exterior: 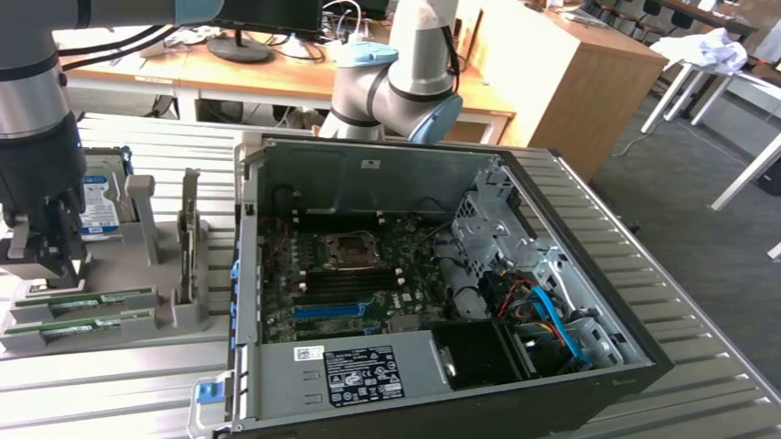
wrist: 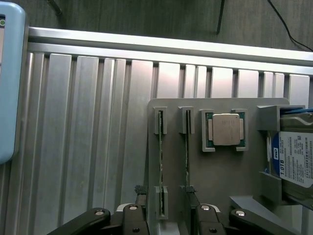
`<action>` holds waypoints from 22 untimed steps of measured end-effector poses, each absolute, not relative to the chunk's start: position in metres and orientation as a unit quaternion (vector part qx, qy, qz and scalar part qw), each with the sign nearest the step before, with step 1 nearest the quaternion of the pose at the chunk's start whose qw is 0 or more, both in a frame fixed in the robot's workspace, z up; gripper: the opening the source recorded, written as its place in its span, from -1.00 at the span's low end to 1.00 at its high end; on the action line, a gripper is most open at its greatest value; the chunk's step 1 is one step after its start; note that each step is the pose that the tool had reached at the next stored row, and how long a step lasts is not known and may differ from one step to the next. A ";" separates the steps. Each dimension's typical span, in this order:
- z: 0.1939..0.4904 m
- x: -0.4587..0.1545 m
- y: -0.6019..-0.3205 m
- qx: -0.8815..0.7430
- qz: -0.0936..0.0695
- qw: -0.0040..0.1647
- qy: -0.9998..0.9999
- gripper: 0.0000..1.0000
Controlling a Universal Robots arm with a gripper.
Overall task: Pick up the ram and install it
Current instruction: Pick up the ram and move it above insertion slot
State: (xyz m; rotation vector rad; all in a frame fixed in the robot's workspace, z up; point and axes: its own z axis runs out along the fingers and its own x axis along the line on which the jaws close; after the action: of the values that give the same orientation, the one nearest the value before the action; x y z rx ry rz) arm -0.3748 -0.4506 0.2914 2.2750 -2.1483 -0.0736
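Note:
Two green ram sticks stand on edge in a grey holder (wrist: pixel 220 186), one (wrist: pixel 160 161) beside the other (wrist: pixel 186 152). In the exterior view they lie at the left, the nearer ram (exterior: pixel 80 325) in front of the farther one (exterior: pixel 88 300). My gripper (exterior: pixel 47 261) hangs just above the holder, open, and holds nothing. In the wrist view the gripper (wrist: pixel 166 213) has its dark fingertips (wrist: pixel 141 198) to either side of the first stick. The open computer case (exterior: pixel 550 183) shows the motherboard with its dark memory slots (exterior: pixel 347 291).
On the holder also sit a square silver processor (wrist: pixel 226 129), a hard drive (wrist: pixel 293 159) and an upright expansion card (exterior: pixel 189 233). The case's drive cage (exterior: pixel 495 224) and cables (exterior: pixel 543 311) fill its right side. Slatted metal table (wrist: pixel 98 137); wooden desks behind.

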 end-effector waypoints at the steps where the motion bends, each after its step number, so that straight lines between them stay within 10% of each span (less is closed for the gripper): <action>1: 0.291 -0.375 -0.451 0.727 -0.024 0.006 -0.686 -0.18; 22: 0.287 -0.375 -0.452 0.730 -0.023 0.006 -0.683 -0.18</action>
State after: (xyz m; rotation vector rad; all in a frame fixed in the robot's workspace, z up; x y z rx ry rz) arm -0.3748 -0.4523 0.2871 2.2835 -2.1392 -0.0734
